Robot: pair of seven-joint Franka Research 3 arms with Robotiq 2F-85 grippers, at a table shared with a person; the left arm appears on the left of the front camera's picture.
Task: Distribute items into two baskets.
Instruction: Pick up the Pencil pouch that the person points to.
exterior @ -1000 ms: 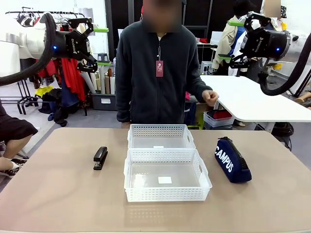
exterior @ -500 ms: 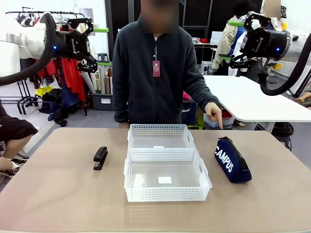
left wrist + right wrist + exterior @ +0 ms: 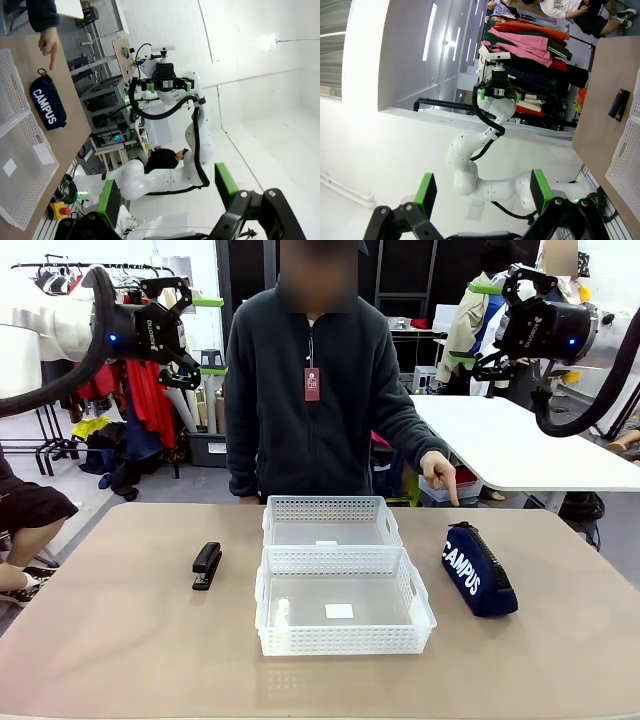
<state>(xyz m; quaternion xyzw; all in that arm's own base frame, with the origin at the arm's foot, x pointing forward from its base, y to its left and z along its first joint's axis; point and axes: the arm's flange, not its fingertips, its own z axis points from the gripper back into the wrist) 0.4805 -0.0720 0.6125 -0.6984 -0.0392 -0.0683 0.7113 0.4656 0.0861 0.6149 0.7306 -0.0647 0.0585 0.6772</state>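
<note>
White lattice plastic marks my landmark: the near basket (image 3: 345,640), bare inside except for a small label on its floor. The far basket (image 3: 330,508) touches its back wall and is just as unfilled. Neither item has gone in, so I judge the distributing has not yet begun.

The black stapler (image 3: 207,565) lies on the desk (image 3: 110,650) to the left of the near basket, apart from it. The navy CAMPUS pouch (image 3: 478,573) lies slanted on the desk, near that basket's right wall. Behind the pouch, farther from the near basket, the person's hand (image 3: 437,470) hangs with its forefinger aimed down at the pouch's far end, not touching it as far as I can tell.

My left fingers (image 3: 205,302) are spread wide and hold nothing, raised high above and to the left of the near basket, well apart from the stapler. My right fingers (image 3: 484,287) are spread just as wide and empty, high above and to the right of it.

The pointing reads to me as a cue to take the pouch first. That calls for my right arm to descend over it, turn the wrist so the fingers straddle its narrow width, and press into fabric that will likely give. I cannot tell which basket is meant for it.
</note>
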